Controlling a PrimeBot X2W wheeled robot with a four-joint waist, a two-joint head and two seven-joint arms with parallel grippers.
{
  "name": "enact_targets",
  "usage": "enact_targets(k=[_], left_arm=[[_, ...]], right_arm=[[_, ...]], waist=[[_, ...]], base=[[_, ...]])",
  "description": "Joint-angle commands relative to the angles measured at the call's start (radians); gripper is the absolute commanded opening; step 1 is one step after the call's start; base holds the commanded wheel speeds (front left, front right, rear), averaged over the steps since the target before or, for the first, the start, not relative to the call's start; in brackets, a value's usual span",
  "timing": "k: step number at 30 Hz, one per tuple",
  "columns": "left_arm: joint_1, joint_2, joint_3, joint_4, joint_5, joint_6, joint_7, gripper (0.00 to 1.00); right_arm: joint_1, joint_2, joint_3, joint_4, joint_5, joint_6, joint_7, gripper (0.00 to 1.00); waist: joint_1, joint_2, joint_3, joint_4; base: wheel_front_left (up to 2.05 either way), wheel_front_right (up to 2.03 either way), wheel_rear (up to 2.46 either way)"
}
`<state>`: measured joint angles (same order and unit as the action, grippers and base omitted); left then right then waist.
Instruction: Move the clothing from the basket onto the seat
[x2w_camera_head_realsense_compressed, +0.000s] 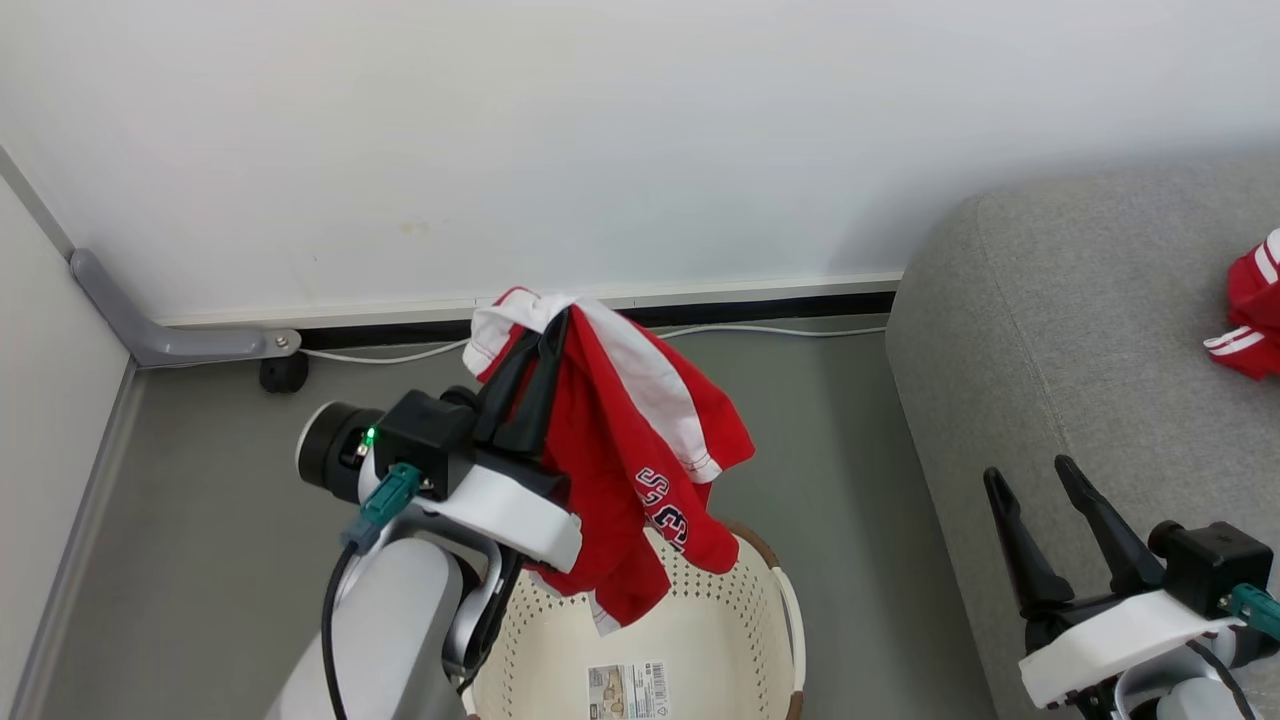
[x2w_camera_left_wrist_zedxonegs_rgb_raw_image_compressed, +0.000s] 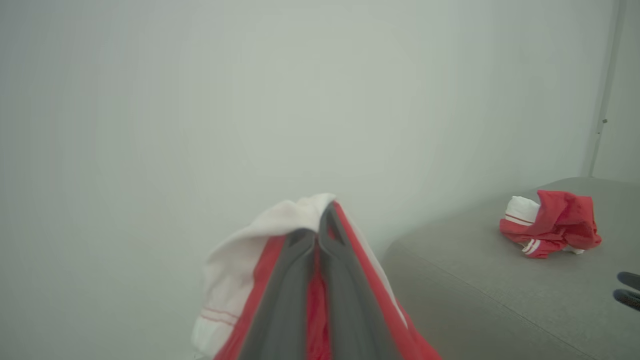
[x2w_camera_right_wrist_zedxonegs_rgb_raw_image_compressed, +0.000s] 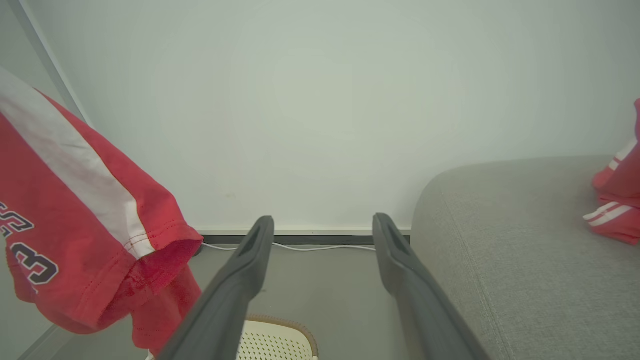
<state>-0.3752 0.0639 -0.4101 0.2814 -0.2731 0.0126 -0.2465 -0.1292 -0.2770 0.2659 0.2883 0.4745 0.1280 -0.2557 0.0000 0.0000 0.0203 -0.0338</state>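
Clothing (x2w_camera_head_realsense_compressed: 620, 440) hangs from my left gripper (x2w_camera_head_realsense_compressed: 553, 328), whose fingers are pressed together on a fold of red and white cloth near the top of the piece. The rest drapes down over the mouth of the basket (x2w_camera_head_realsense_compressed: 735, 610). I cannot tell whether the lowest hem is above the rim. Another red piece (x2w_camera_head_realsense_compressed: 1250, 320) lies on the seat (x2w_camera_head_realsense_compressed: 1050, 330), well to the right. My right gripper (x2w_camera_head_realsense_compressed: 1028, 470) hovers by the seat's near edge, fingers spread, holding nothing.

I judge the step in hand to be the carry across to the seat. I'd raise the left arm first, until the hem is plainly above the rim, so the cloth can't snag or drag the basket. Then I'd swing right, high enough for the trailing cloth to pass over the seat's rounded edge. The pinch is on a small fold, so the motion should be smooth, without jerks. I'd release well in over the cushion, not at the edge, where soft fabric could slide to the floor. The right arm should come in to take hold of the cloth too.
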Motion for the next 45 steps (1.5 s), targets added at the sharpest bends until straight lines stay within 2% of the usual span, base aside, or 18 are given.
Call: enact_targets(k=[1,13,22,33,45], left_arm=[[-0.055,0.018,0.029,-0.035,0.009,-0.006,0.000,0.00],[-0.174,0.044,-0.014,-0.114,-0.012,-0.071,0.141,0.00],[-0.200,0.035,-0.082,-0.117,-0.098,-0.124,0.201,0.00],[-0.220,0.038,-0.117,-0.112,-0.125,-0.132,0.197,0.00],[-0.229,0.028,-0.137,-0.087,-0.123,-0.120,0.183,0.00]], right_arm=[[-0.002,-0.010,0.012,-0.016,-0.010,0.003,-0.006,1.00],[0.003,-0.001,0.001,-0.011,-0.013,0.003,-0.006,1.00],[-0.001,-0.005,0.003,-0.013,-0.006,0.003,-0.006,1.00],[-0.011,-0.016,0.032,-0.040,0.000,0.003,-0.006,1.00],[-0.095,-0.041,0.213,-0.211,0.042,0.003,-0.006,1.00]], waist=[[0.0000,0.0000,-0.001,-0.001],[0.0000,0.0000,0.000,-0.008],[0.0000,0.0000,0.011,-0.012],[0.0000,0.0000,0.026,-0.014],[0.0000,0.0000,0.042,-0.014]], base=[[0.00,0.00,0.00],[0.00,0.00,0.00],[0.00,0.00,0.00],[0.00,0.00,0.00],[0.00,0.00,0.00]])
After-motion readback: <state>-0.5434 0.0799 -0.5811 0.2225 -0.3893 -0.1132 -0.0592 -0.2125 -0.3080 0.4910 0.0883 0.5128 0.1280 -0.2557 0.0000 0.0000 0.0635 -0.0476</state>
